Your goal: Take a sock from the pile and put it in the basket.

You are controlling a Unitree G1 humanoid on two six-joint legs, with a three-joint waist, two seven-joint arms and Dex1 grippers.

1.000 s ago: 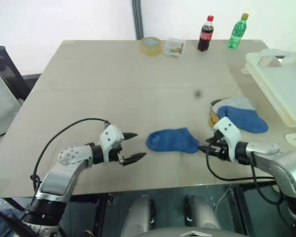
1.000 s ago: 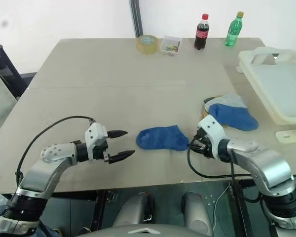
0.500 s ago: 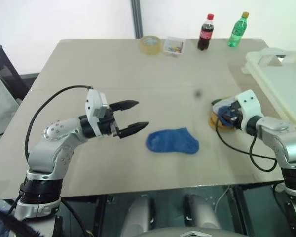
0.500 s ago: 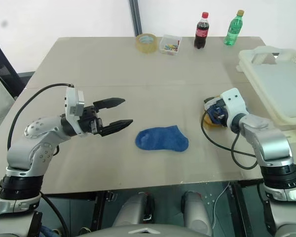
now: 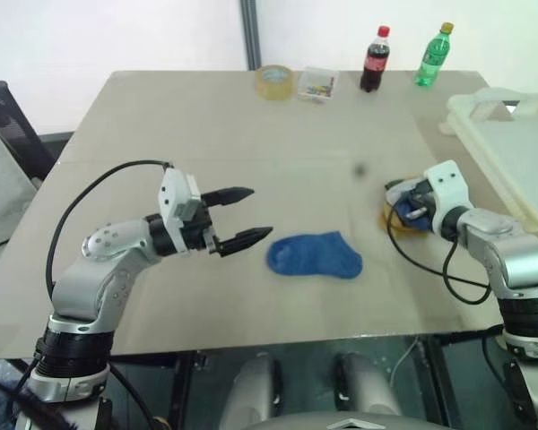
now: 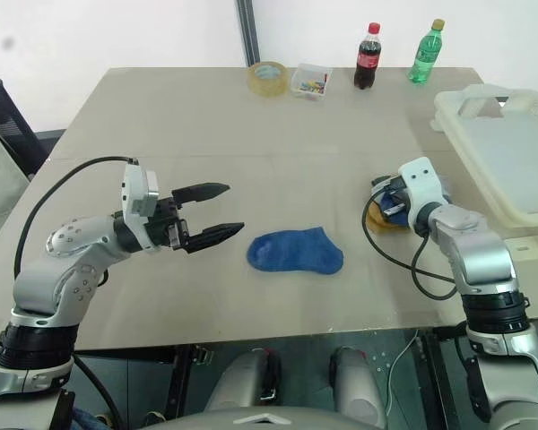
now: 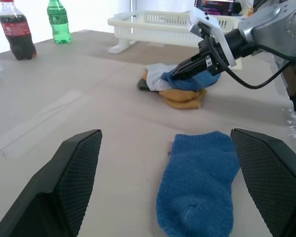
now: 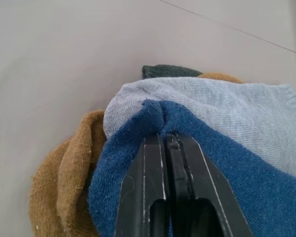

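The pile (image 7: 182, 91) of socks lies at the right of the table, with blue, light grey, mustard and dark green showing. My right gripper (image 6: 387, 199) rests on it, shut, pinching a fold of the top blue sock (image 8: 138, 197) between its fingertips. A single blue sock (image 6: 294, 253) lies flat near the table's middle front. My left gripper (image 6: 231, 210) hovers open just left of that sock, above the table, holding nothing. The cream-white slotted basket (image 6: 453, 121) stands at the table's right edge, beyond the pile.
At the table's far edge stand a cola bottle (image 6: 368, 56), a green bottle (image 6: 427, 52), a tape roll (image 6: 267, 77) and a small clear box (image 6: 309, 81). A dark chair (image 6: 9, 116) sits off the table's left side.
My right gripper left the single blue sock's end, moved to the pile and shut on its top blue sock. My left gripper rose from the table and stayed open.
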